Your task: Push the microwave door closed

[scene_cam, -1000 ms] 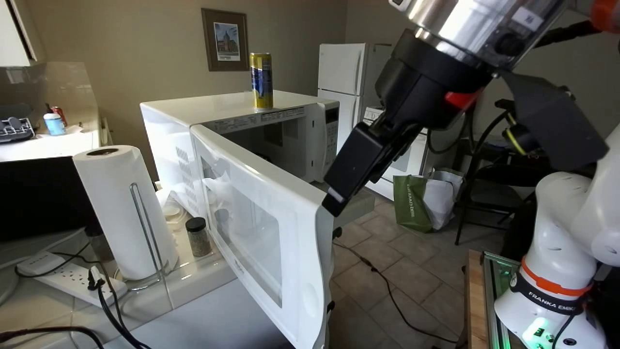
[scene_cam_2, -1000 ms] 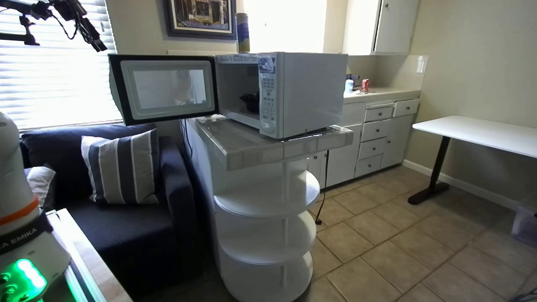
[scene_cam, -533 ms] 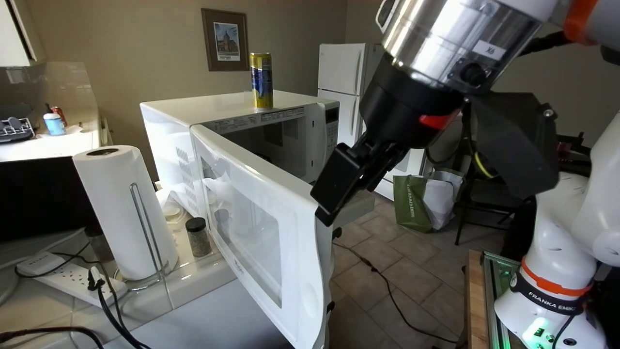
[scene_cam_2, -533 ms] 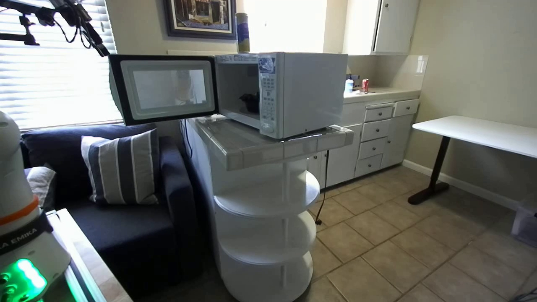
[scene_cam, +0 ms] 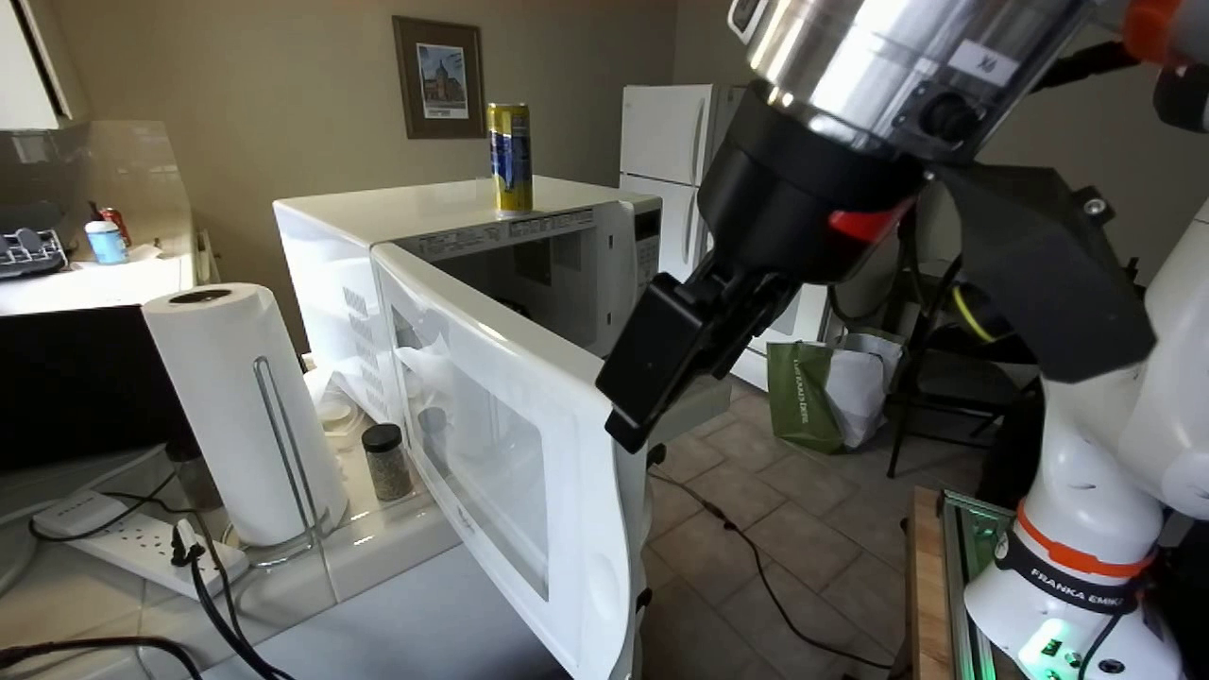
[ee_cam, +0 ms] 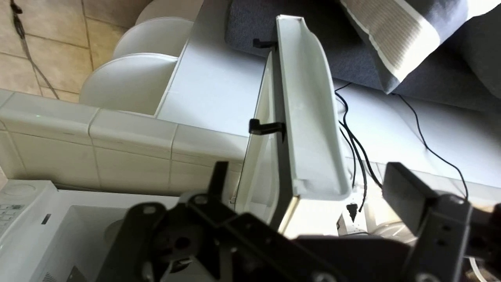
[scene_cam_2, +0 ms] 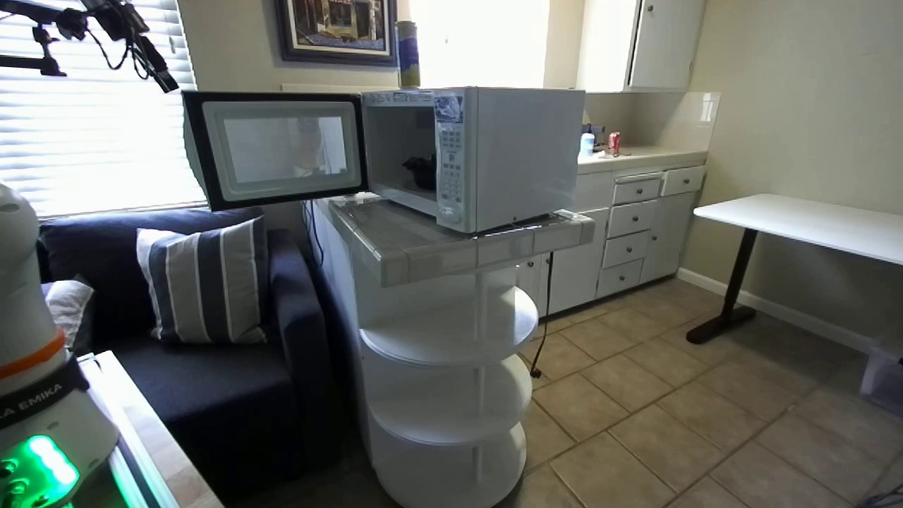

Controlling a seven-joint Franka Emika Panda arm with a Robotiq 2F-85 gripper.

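The white microwave stands on a tiled counter. Its door is wide open in both exterior views, and its inner face with dark rim shows in an exterior view. My gripper is at the upper corner of the door's free edge; one finger overlaps that corner in this view. In the wrist view my gripper is open, with the door's edge and its two black latch hooks between the spread fingers. I cannot tell whether a finger touches the door.
A yellow-blue can stands on the microwave. A paper towel roll, a spice jar and a power strip are on the counter. A dark bowl-like thing is inside the microwave. A dark sofa stands beside the counter.
My gripper has moved left and down in an exterior view, onto the door's free corner, with a slight shift in the last half second. The door has not visibly moved.
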